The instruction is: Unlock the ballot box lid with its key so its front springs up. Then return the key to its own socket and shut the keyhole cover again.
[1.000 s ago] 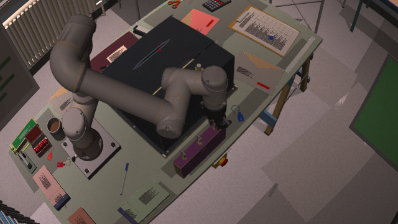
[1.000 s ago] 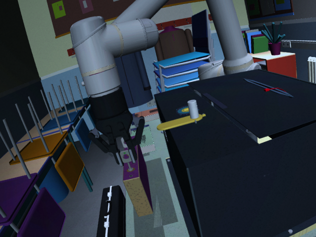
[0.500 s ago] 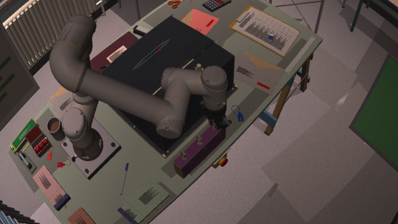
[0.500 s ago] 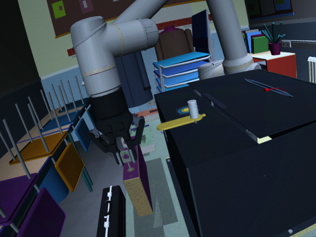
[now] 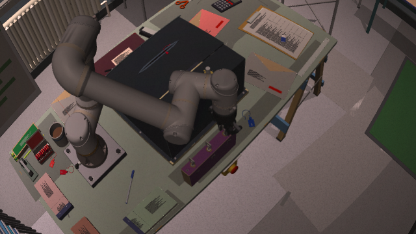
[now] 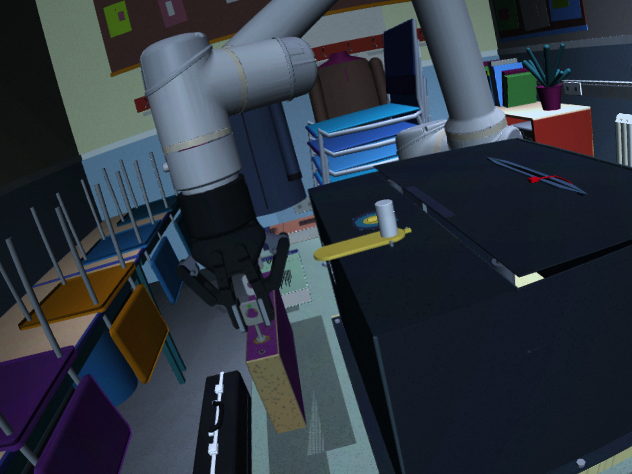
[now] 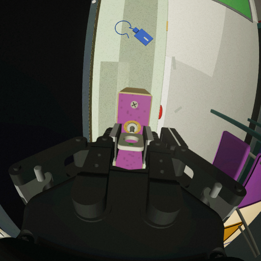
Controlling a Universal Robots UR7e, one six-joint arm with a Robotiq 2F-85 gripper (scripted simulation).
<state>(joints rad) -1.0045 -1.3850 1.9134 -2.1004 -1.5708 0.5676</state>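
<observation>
A grey key with a ring-shaped head and a green dot sits gripped in my closed gripper, just above the near end of the purple key block. Its shaft points down toward the block, right behind a brass-ringed socket. Two other keys stand in the block. The black ballot box stands to the left; its lid front is raised, showing a pale gap. On top, the yellow keyhole cover is swung aside from the keyhole, with a white knob on it.
The green table carries papers, a clipboard and an envelope beyond the box. A blue tag lies near the block, a red button sits at the table edge. Chairs stand beyond the edge.
</observation>
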